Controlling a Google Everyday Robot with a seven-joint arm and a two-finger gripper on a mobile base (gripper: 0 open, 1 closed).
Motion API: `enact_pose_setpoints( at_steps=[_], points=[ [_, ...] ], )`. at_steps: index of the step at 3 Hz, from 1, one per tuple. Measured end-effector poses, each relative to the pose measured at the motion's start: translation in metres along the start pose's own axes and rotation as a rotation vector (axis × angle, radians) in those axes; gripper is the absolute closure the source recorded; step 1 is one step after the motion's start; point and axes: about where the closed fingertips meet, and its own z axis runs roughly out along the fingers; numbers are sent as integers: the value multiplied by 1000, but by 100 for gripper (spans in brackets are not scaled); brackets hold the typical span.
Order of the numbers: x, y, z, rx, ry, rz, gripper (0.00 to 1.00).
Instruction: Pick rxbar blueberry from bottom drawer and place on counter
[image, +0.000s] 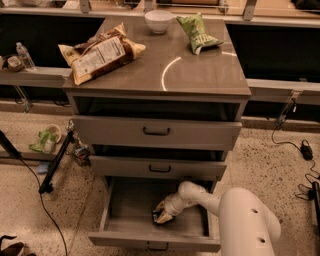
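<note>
The gripper (163, 213) reaches down into the open bottom drawer (129, 210) and sits on the rxbar (160, 219) at its middle, positioned for pickup. Jaws: half open; whether they are moving cannot be told. The counter (200, 70) above is the target.

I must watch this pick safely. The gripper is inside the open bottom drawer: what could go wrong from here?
1. The gripper sits low in the bottom drawer, with the middle drawer front above; rising carelessly, the arm could strike it.
2. The rxbar blueberry is mostly hidden by the gripper; the jaws may nudge it.
3. The counter already carries a chip bag, bowl and green bag; a careless placement could bump them.
</note>
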Motion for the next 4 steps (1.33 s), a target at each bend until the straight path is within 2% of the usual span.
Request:
enact_pose_setpoints(
  at_steps=[1,2,4],
  points=[
    [-4,8,0,5,0,1,20],
    [-6,16,1,7,4,-1,0],
    [5,5,2,22,9,14,0]
  ],
)
